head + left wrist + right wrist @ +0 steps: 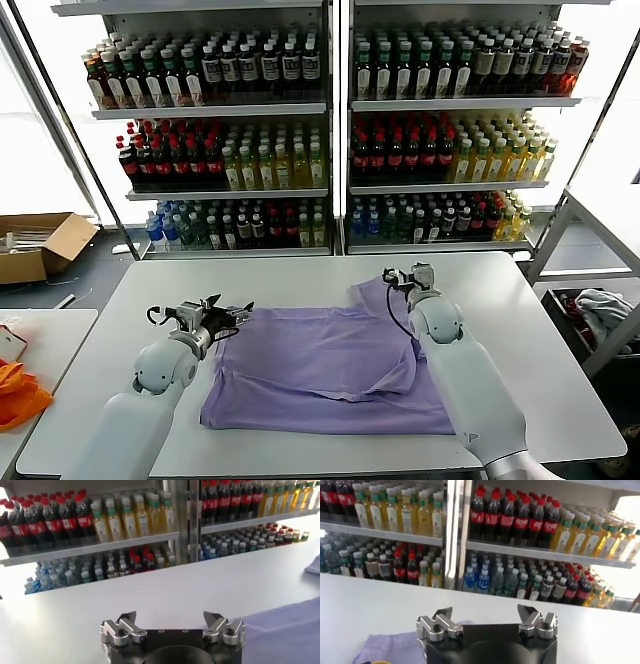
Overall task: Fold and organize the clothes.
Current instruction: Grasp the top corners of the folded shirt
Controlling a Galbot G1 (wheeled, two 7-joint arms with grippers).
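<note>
- The lavender T-shirt [330, 365] lies spread, partly folded, on the white bench [540, 340], filling its middle toward 6 o'clock.
- The left pincer [232, 314] hovers at the shirt's 9 o'clock edge, jaws spread wide and released, grasping nothing; its wrist view shows bare bench between the fingers [127, 620].
- The right pincer [405, 276] sits at the shirt's 1 o'clock corner, by the sleeve, jaws likewise wide apart and empty.

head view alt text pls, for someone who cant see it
A lavender T-shirt lies partly folded on a white table. The open left gripper sits at its left edge, the open right gripper over its far right corner, with shelves of bottled drinks behind.
</note>
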